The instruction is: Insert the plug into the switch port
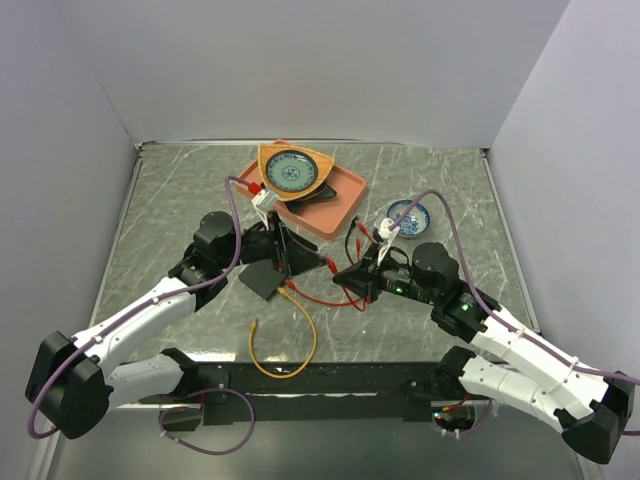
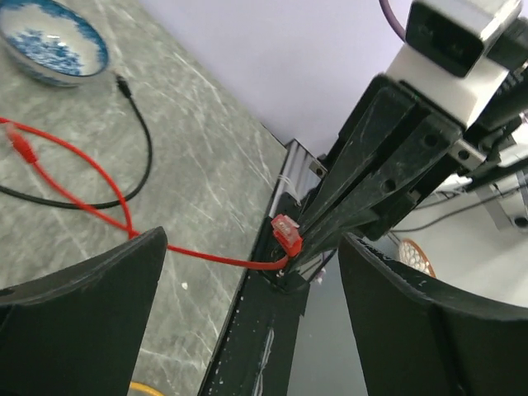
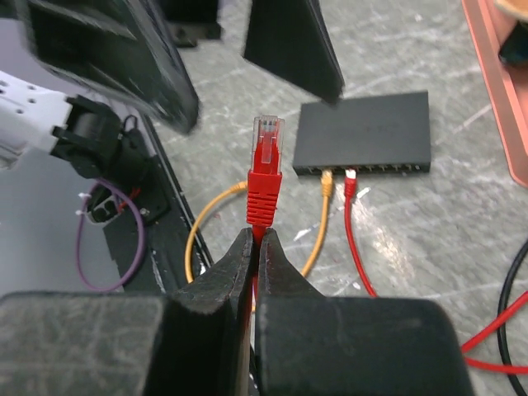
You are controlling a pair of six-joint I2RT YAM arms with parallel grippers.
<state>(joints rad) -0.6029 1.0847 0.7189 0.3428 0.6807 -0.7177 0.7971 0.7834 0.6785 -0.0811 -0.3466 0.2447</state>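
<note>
A: Surface and room?
B: Grey marbled table point(image 1: 170, 200), plain pale walls point(image 1: 320, 60) on three sides. Orange tray point(image 1: 345, 195) at the back, blue-patterned dish point(image 1: 290, 172) over its back part. Small blue bowl point(image 1: 410, 214) to the tray's right. Black cable point(image 2: 142, 140) loose on the table.
A: Task things?
B: Red plug point(image 3: 266, 157) is nearly level in the air, pinched at its boot by the right gripper point(image 3: 257, 239), fingers pressed together on it. It is high up, apart from the switch box point(image 3: 363, 128). Switch port point(image 3: 388, 169) is in the row on the box's edge facing the plug. Yellow cable point(image 3: 327, 180) and red cable point(image 3: 351, 177) already sit in two ports there.
A: Left side?
B: Left gripper point(image 2: 256, 239) is spread wide, holds nothing and hangs high above the box, by the red plug.
A: Hard to make out?
B: Cannot tell which port is meant, and the ports are too small to count. In the top view the left gripper covers part of the box. In the right wrist view the left fingers are blurred and the tray is cut off at the edge.
</note>
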